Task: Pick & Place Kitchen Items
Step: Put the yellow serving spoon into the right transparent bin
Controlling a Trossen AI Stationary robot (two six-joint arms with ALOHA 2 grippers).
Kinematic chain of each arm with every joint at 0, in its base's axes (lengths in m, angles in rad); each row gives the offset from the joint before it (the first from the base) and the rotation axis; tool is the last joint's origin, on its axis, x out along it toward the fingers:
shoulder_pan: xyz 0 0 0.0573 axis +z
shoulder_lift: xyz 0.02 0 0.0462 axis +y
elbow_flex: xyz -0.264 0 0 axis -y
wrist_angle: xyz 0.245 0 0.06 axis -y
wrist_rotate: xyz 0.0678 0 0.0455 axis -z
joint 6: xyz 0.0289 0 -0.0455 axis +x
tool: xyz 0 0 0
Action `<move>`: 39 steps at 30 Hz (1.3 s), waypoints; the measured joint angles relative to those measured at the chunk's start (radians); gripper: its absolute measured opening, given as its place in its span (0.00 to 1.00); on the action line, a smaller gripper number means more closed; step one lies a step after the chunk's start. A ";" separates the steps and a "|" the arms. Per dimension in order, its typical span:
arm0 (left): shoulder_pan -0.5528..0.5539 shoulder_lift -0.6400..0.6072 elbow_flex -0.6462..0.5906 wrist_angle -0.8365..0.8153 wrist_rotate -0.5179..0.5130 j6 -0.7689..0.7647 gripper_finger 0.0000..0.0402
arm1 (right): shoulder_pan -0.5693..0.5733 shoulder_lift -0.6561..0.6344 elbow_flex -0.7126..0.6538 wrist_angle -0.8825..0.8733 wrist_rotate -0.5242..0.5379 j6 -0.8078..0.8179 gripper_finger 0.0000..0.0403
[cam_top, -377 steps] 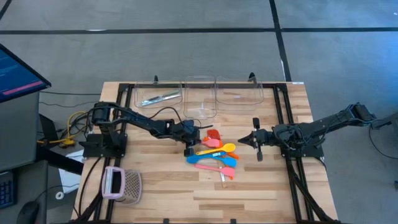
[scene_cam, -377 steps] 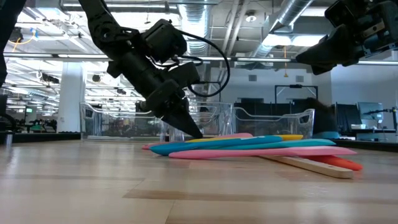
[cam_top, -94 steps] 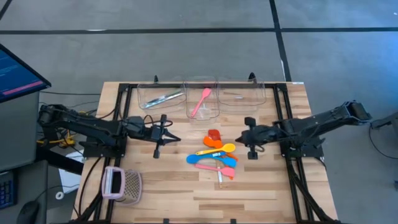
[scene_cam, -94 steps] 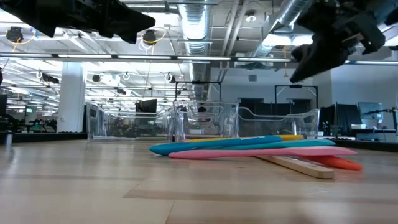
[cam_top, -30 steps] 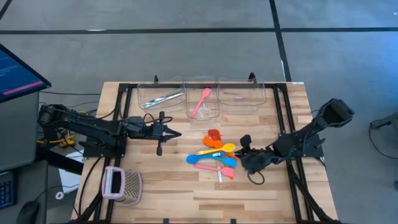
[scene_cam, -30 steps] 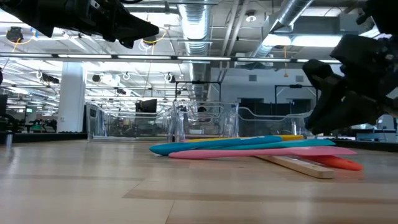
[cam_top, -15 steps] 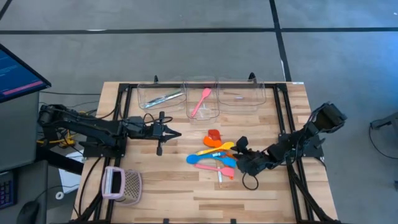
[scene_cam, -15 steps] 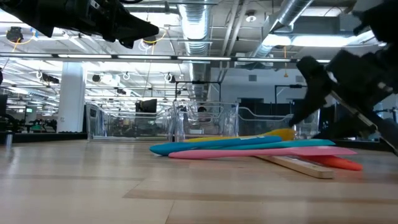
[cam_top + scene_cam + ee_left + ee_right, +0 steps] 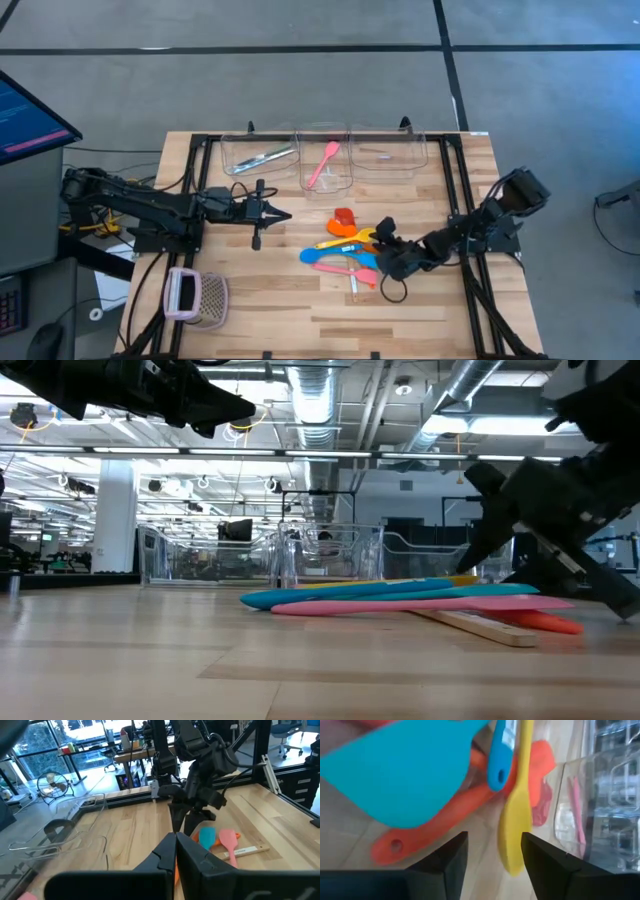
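Observation:
The kitchen items lie in a loose pile at mid-table: a yellow spoon, an orange spoon, a blue utensil head and a red spatula head. My right gripper is low at the pile's right side and open. Its fingers stand on either side of the yellow spoon's wide end without touching it. My left gripper hovers shut, left of the pile, holding nothing. A pink spoon lies in the middle clear bin.
Three clear bins line the far edge; the left one holds silvery cutlery. A pink-and-white mesh basket stands near the front left corner. Bare wood lies along the near edge, in front of the pile.
My right gripper has moved a little toward the table's left, closing on the pile's right side, and its fingers have opened. A pink spoon has moved from the pile into the middle bin, and my left arm has risen and pulled back to the left.

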 joint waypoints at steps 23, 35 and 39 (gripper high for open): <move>0.000 0.000 0.000 0.000 0.004 0.000 0.01 | -0.136 0.013 -0.001 0.069 -0.077 0.019 0.07; 0.000 0.000 0.000 0.000 0.003 0.000 0.01 | -0.134 -0.077 -0.004 0.045 -0.053 0.009 0.02; 0.000 0.000 0.000 -0.001 -0.002 0.000 0.01 | -0.134 -0.179 -0.004 0.017 -0.050 0.002 0.02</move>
